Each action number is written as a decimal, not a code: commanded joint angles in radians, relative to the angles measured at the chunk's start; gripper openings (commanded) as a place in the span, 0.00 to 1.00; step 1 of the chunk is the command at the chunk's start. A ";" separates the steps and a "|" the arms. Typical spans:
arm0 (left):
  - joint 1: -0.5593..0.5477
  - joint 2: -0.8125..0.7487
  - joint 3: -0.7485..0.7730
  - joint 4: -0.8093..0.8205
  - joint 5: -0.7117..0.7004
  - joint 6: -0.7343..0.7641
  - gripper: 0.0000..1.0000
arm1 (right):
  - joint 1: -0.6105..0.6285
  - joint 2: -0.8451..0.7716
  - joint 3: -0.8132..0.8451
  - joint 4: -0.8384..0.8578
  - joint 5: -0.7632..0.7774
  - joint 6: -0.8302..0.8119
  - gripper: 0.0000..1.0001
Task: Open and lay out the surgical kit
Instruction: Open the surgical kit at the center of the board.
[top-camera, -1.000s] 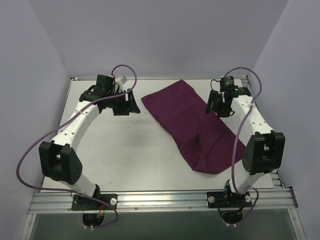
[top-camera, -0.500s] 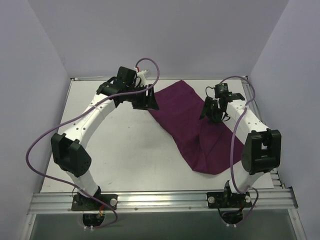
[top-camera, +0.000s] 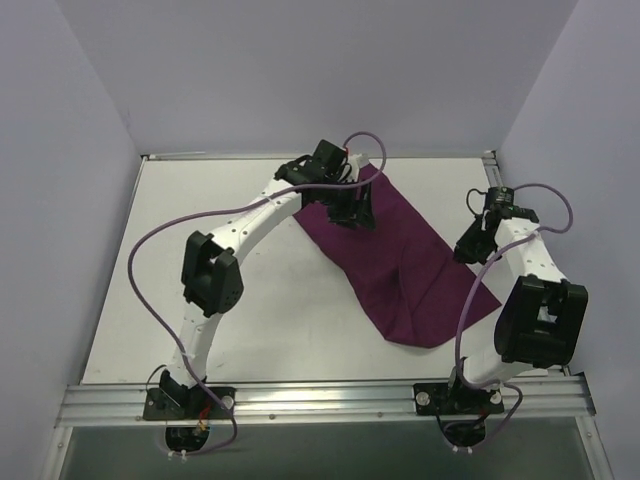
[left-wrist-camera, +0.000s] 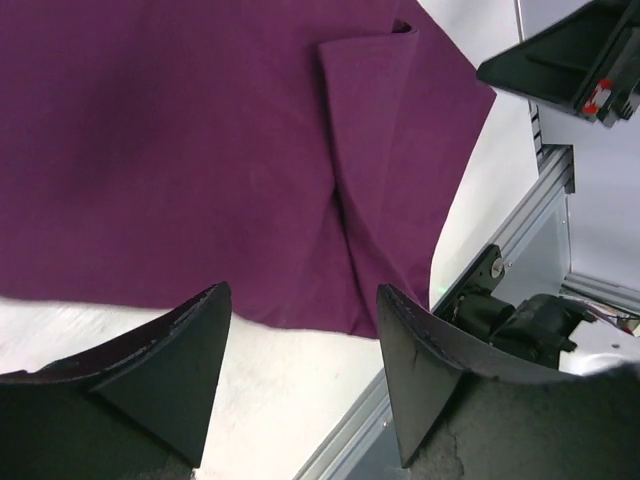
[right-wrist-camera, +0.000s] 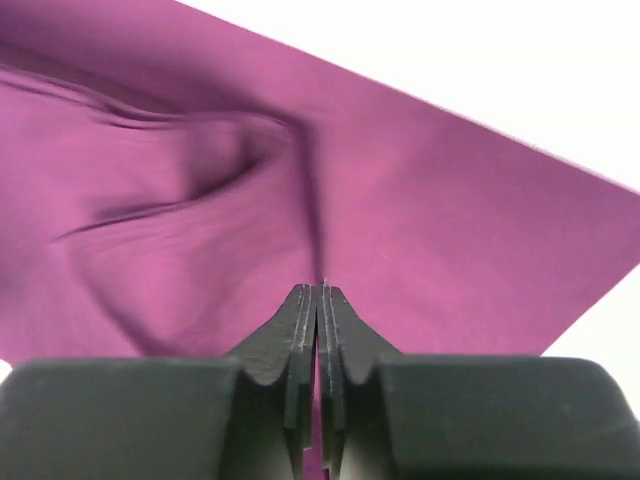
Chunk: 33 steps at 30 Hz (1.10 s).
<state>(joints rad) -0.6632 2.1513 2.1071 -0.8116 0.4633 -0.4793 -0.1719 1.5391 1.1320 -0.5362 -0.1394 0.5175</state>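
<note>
Purple cloth (top-camera: 400, 270) lies folded on the counter (top-camera: 250, 320), contents hidden — the right fingers (right-wrist-camera: 298, 335) are shut above it, holding nothing; the left fingers (left-wrist-camera: 170, 365) gape above it, empty.

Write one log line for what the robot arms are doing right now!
left gripper: open, above cloth wrap | right gripper: shut, empty, above cloth wrap | cloth wrap: lying folded over

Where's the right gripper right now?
In the top view, the right gripper sits far right, shut and empty over the cloth wrap's right edge.
</note>
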 joint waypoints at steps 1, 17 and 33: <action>-0.048 0.079 0.148 -0.008 -0.014 -0.015 0.69 | -0.029 -0.036 -0.078 -0.047 -0.039 0.007 0.00; -0.115 0.378 0.450 0.032 -0.190 -0.099 0.70 | -0.166 0.024 -0.173 0.073 -0.009 -0.017 0.00; -0.184 0.458 0.433 0.204 -0.195 -0.139 0.65 | -0.166 0.069 -0.215 0.119 0.011 -0.004 0.00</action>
<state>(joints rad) -0.8333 2.5969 2.5053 -0.6720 0.2768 -0.5896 -0.3332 1.6142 0.9218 -0.4042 -0.1467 0.5198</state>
